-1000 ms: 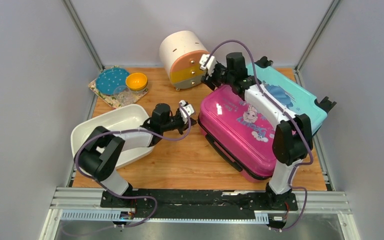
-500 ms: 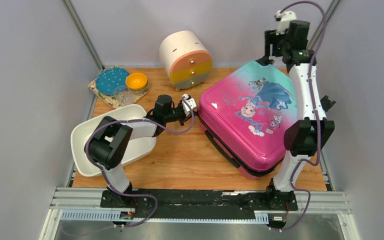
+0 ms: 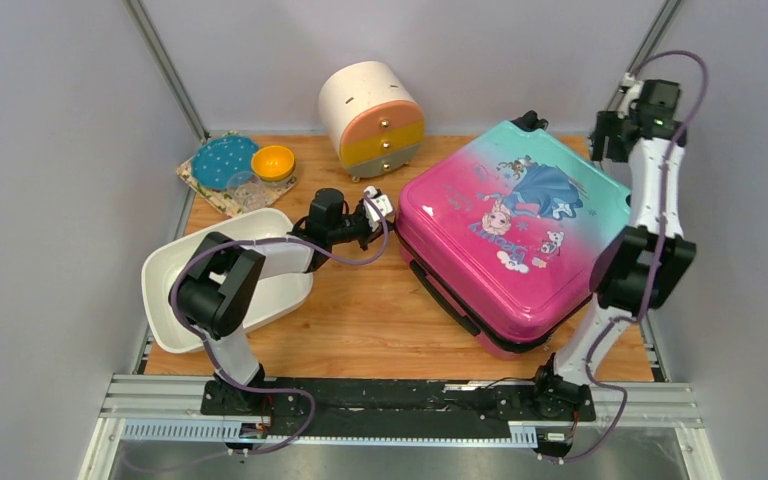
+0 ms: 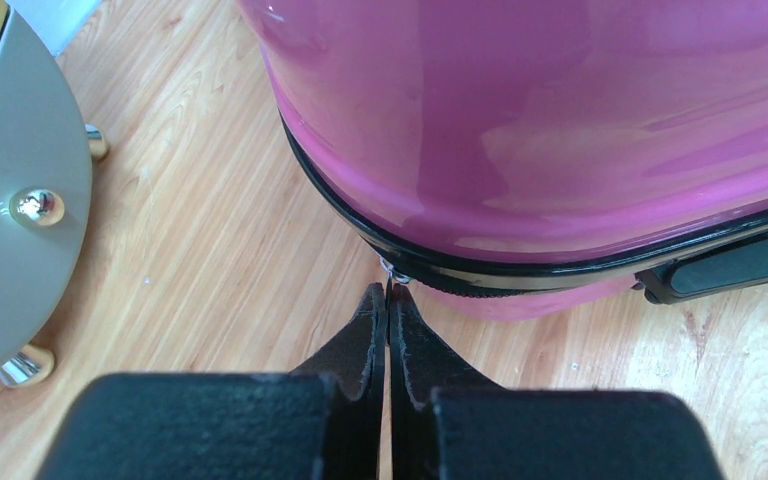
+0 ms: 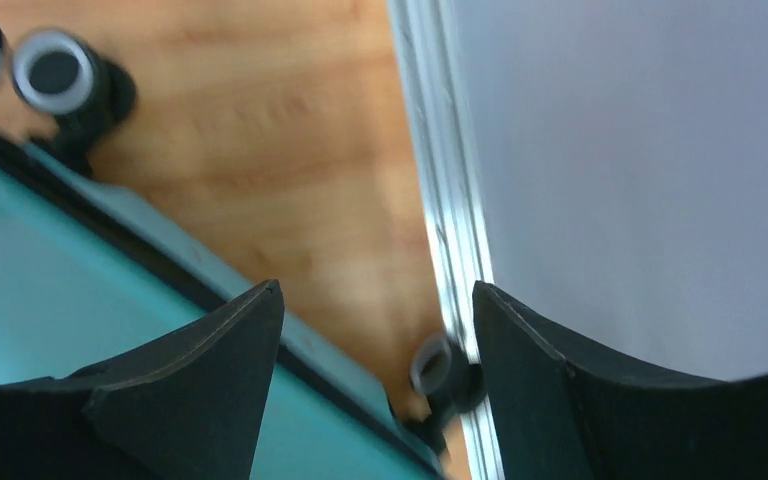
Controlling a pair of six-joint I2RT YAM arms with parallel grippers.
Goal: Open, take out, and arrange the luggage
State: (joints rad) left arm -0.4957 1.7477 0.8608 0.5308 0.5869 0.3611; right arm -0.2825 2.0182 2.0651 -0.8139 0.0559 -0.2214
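Note:
The luggage, a pink-to-teal hard-shell suitcase with a princess print, lies flat and closed on the right of the table. My left gripper is at its left corner. In the left wrist view the gripper is shut, with the small metal zipper pull at its tips against the black zipper band under the pink shell. My right gripper is open and empty above the suitcase's back right corner. The right wrist view shows it over the teal shell and a black wheel.
A round cream drawer cabinet stands at the back, close to the suitcase. A white plastic basin lies front left under my left arm. A teal plate and an orange bowl sit back left. A metal frame rail runs along the right edge.
My right arm has swung from the suitcase's back left corner up and over to its back right corner. The suitcase still lies flat. My left gripper has barely moved.

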